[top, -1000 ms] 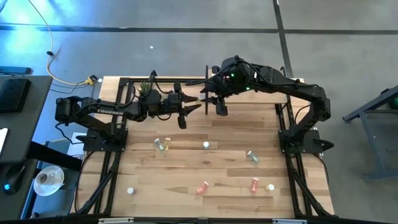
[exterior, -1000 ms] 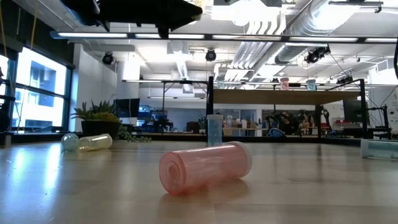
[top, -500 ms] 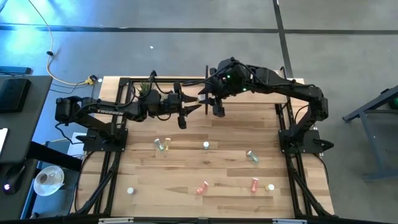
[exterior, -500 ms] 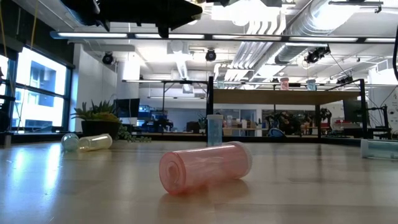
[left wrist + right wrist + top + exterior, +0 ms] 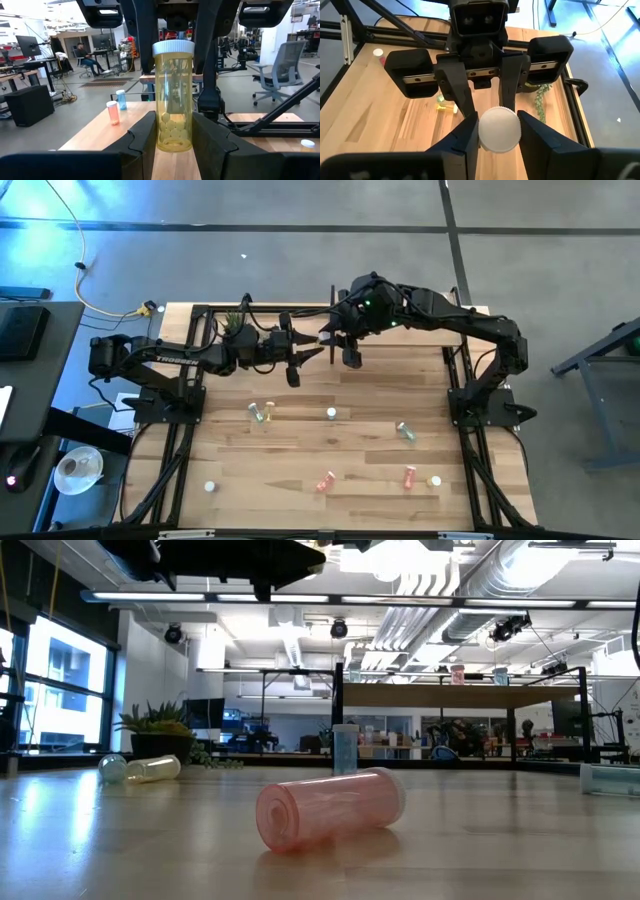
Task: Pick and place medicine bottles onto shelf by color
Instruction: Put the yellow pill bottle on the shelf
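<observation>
A clear yellow medicine bottle (image 5: 174, 100) with a white cap stands upright in the air over the table's far middle, pills in its bottom. My left gripper (image 5: 305, 355) (image 5: 175, 137) is shut on its body. My right gripper (image 5: 338, 345) (image 5: 499, 135) comes from above and is shut on its cap. The shelf (image 5: 450, 696) is a light board on a black frame at the far side, with two small bottles standing on it. Other bottles lie on the tabletop: a yellow one (image 5: 262, 412), two teal ones (image 5: 405, 430) and two orange-red ones (image 5: 326, 480) (image 5: 409, 476). My left gripper pinches the bottle's lower body (image 5: 174, 131) between its two fingers. The fingers lie level and come from the table's left. The bottle stands upright, clear of the table. My right gripper pinches the white cap (image 5: 500, 129) by its rim between its two fingers (image 5: 210, 45). It slants down onto the cap from the table's right.
A small potted plant (image 5: 235, 325) stands at the far left, by the left arm. A red bottle (image 5: 113, 112) and a blue one (image 5: 120, 99) stand on a wood surface beyond the held bottle. Black frame rails run along the table's left and right sides.
</observation>
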Robot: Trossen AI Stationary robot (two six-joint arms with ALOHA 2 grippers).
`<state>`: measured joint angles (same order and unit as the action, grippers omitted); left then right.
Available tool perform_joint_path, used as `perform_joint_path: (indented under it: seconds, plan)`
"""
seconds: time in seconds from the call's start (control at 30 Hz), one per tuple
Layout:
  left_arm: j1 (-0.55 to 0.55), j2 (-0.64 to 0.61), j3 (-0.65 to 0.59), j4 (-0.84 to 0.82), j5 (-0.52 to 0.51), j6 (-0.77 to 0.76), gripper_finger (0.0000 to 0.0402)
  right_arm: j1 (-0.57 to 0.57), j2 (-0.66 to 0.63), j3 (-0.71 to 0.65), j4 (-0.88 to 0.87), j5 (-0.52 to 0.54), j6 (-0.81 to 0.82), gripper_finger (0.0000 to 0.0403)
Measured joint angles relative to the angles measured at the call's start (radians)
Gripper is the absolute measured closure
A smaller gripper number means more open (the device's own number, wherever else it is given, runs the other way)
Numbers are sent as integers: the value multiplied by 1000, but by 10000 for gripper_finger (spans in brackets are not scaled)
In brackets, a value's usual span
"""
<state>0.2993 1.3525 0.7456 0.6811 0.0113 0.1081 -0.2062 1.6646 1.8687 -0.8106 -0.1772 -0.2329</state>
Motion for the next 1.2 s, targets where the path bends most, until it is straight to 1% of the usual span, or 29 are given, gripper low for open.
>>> perform_joint_path:
  seconds: [0.2,0.4,0.5,0.6,0.67,1.0,1.1,1.2]
  plan:
    - [0,0,0,-2,0,0,289,0,-1,0,-6,-1,0,298]
    - [-3,0,0,-8,-1,28,240,0,-2,5,-20,7,7,298]
    - [-6,0,0,-12,-1,23,213,0,-3,44,-47,42,8,298]
    - [-6,-1,1,-10,-1,-10,197,0,-4,110,-104,71,7,298]
    - [-6,-1,1,-11,-1,-23,193,-2,-6,153,-135,88,6,298]
    - [-6,-1,1,-11,3,-26,196,-8,-6,375,-299,281,-30,298]
    - [-6,-1,1,-11,3,-26,195,-21,-12,404,-344,313,-37,298]
    - [-6,-1,1,-11,3,-26,195,-51,-28,405,-384,336,-37,298]
